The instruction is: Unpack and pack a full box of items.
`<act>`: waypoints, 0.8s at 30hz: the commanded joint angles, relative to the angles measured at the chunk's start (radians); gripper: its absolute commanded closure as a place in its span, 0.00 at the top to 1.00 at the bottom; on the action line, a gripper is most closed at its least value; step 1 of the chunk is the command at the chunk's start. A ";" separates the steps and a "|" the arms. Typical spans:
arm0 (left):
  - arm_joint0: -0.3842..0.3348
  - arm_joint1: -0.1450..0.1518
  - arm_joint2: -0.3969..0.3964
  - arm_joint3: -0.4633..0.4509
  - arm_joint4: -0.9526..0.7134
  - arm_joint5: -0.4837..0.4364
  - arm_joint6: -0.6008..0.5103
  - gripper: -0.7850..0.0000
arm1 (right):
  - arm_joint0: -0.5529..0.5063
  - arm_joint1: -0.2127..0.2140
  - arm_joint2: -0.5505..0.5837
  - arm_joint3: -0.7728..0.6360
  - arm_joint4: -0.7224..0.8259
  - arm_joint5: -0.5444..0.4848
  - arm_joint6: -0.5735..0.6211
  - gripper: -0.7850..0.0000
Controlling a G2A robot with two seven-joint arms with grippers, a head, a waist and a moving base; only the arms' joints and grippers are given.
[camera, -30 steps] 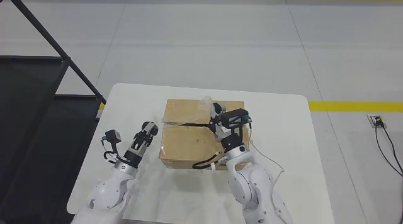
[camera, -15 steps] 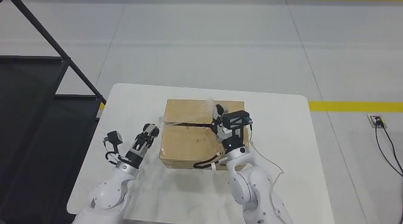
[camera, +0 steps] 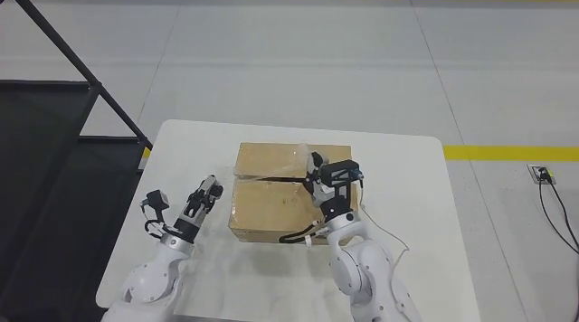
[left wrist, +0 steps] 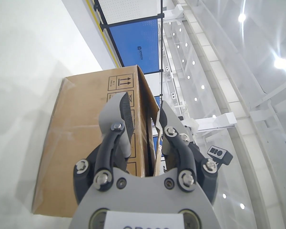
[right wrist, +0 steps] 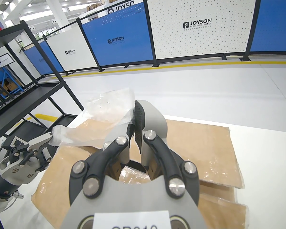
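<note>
A brown cardboard box stands in the middle of the white table, its top flaps down with a dark seam between them. My right gripper hovers over the box top near the seam, shut on a strip of clear tape that lifts off the box. The right gripper has both pads pressed together on it. My left gripper sits low beside the box's left side, open and holding nothing. In the left wrist view the left gripper faces that side of the box.
A black metal rack stands off the table's left side. The table has bare room in front of and to the right of the box. A thin cable trails from the right arm across the table.
My left gripper has drawn back a little from the box's left side. The right gripper has stayed over the box top, still holding the tape, which has shifted slightly.
</note>
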 commanded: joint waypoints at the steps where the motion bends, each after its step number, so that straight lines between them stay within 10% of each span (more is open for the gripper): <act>1: 0.005 0.000 -0.014 -0.011 0.000 -0.012 0.014 0.40 | -0.002 0.001 0.000 -0.003 0.004 0.011 0.007 0.00; 14: 0.078 0.017 -0.105 -0.313 0.000 0.019 -0.094 0.40 | 0.000 0.005 -0.014 -0.009 0.007 0.040 0.038 0.00; 24: -0.115 0.016 -0.028 -0.145 -0.064 0.299 -0.315 0.46 | 0.005 0.008 -0.027 -0.018 0.002 0.059 0.043 0.00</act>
